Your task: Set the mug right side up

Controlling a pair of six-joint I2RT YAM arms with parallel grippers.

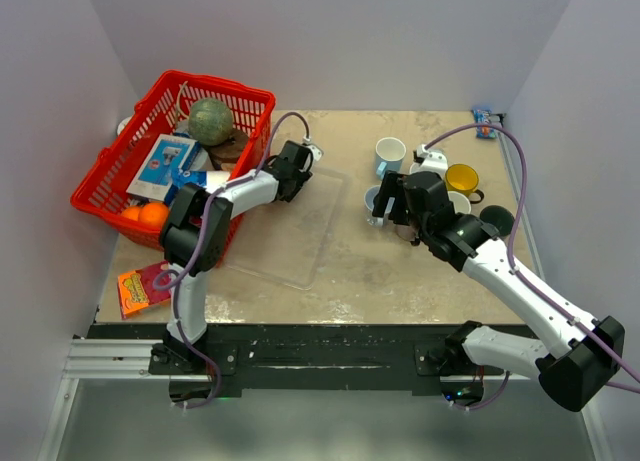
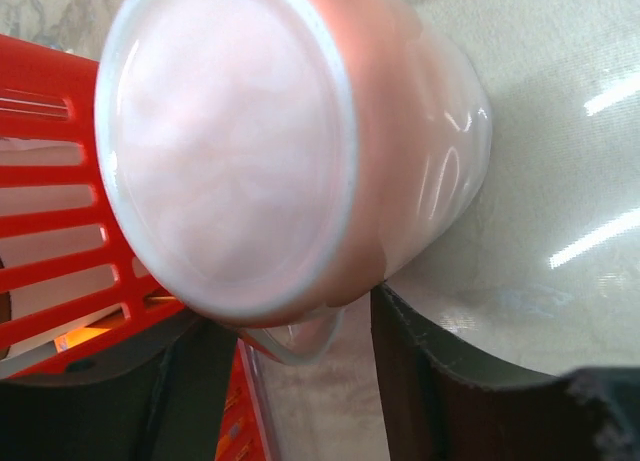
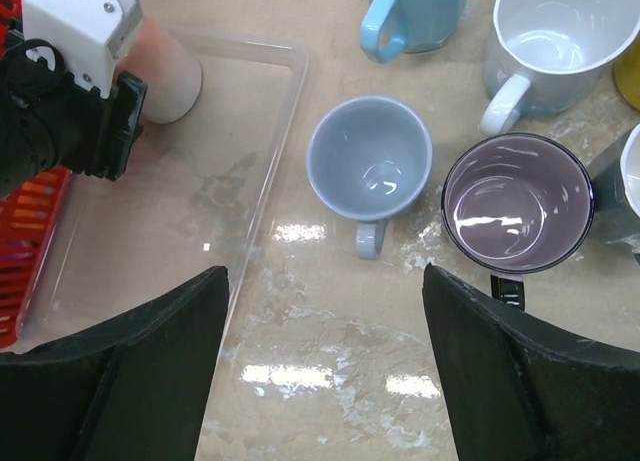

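The pink mug (image 2: 230, 151) is found on the clear tray (image 1: 300, 256), at about eleven o'clock from the table's middle in the top view, with the red basket (image 1: 105, 181) close at its nine o'clock; its base is turned toward the left wrist camera and its mouth away, so it is not yet righted; whether it stands fully inverted or leans cannot be told. The left gripper (image 1: 293, 169) is set at the mug, its fingers (image 2: 430, 381) part-way closed either side of the handle; whether they bear on it cannot be told. The right gripper (image 3: 325, 381) is held wide apart and empty above the upright mugs (image 3: 370, 166) at three o'clock. The grasp is judged to be the step in hand; a firm hold is called for next, then a lift clear of the tray and a half-turn of the wrist before the mug is set on its base.
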